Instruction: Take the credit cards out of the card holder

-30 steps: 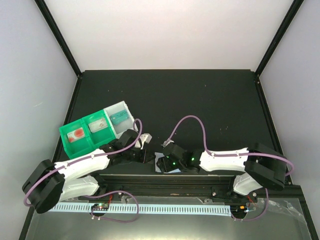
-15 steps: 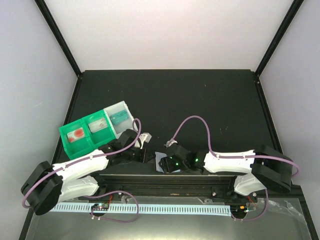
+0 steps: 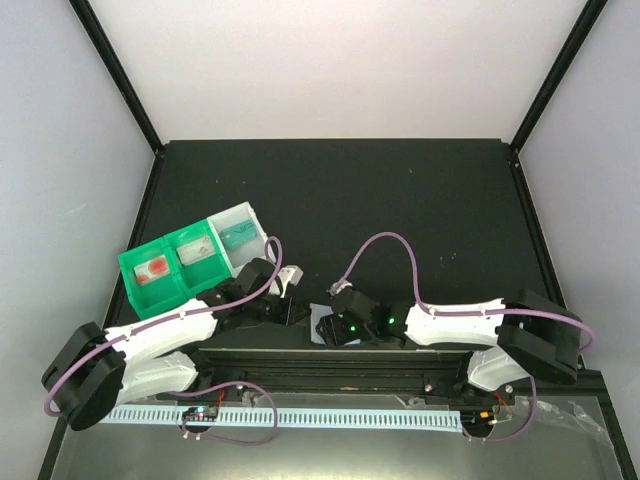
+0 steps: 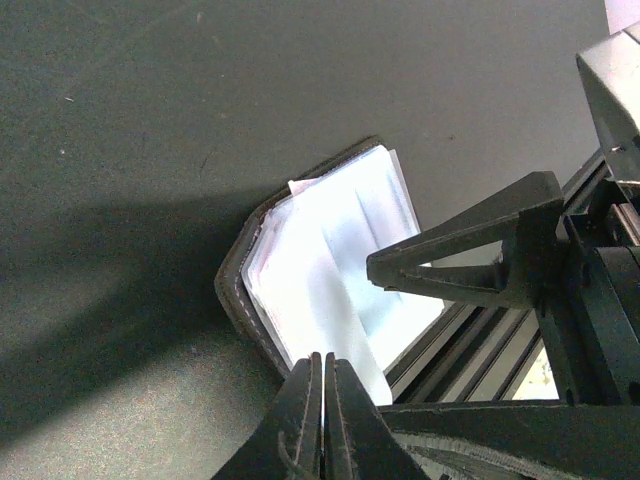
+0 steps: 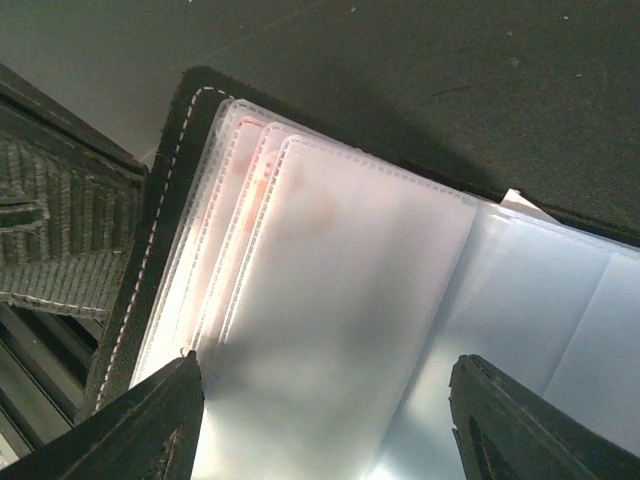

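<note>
- Card holder (image 4: 320, 250) lies open on the dark table (image 3: 400, 200), low centre of the top view at the near edge, between the two wrists. Dark stitched cover down, clear sleeves (image 5: 330, 280) facing up.
- Left gripper (image 4: 322, 365): fingers pressed together, no gap showing. Tips sit at the holder's dark lower edge, bottom centre of its wrist view. Cannot tell whether they pin the cover or only touch it.
- Right gripper (image 5: 327, 370): jaws wide, holding nothing. One finger shows in each bottom corner of its wrist view, hovering over the sleeves with the stack between them.
- Sleeves fanned in a stack on the left half. Pinkish-red tint shows through several, probably cards inside. No print legible.
- Small white corner (image 4: 300, 186) pokes out at the holder's top edge. Card or paper slip, cannot tell.
- Green-and-clear tray (image 3: 150, 290) sits left of centre in the top view, well apart from the holder. Small items in its compartments, too small to name.
- Progress, judged: holder open and presented. No card is in either gripper and none lies loose beside the holder. Pulling the cards from the sleeves looks largely left to do.
</note>
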Motion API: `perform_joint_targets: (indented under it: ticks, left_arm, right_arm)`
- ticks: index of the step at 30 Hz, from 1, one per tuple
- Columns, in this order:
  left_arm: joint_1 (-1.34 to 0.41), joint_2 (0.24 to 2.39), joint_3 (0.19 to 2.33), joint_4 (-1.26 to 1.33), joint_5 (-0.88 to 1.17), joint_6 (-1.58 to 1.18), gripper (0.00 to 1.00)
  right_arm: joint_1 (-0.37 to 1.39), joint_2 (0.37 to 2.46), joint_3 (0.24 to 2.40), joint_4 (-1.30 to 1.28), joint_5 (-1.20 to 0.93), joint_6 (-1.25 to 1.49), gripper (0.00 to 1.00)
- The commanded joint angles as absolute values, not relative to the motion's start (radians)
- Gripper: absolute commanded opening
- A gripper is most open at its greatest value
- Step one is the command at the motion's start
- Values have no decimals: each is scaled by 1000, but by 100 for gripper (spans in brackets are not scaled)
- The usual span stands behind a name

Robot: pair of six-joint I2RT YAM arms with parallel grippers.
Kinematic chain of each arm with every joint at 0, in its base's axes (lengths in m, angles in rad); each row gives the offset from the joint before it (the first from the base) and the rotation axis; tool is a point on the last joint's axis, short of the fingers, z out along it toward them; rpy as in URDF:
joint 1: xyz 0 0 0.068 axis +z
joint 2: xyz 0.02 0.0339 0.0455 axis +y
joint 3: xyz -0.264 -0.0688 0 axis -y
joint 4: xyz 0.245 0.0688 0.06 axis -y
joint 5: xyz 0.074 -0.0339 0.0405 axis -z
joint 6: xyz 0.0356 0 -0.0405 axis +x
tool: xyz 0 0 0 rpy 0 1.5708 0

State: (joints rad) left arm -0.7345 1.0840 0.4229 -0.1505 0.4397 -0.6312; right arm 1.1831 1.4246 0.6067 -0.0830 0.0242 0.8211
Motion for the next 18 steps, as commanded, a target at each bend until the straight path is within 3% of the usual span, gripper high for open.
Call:
perform_joint_targets:
  ticks: [1, 18]
  left_arm:
    - [-735, 1072, 430, -136, 433, -636, 2]
    - [-735, 1069, 432, -133, 443, -640, 1]
  right_arm:
    - [1187, 1429, 585, -87, 83, 828, 67]
    - [1187, 1317, 585, -322, 329, 842, 56]
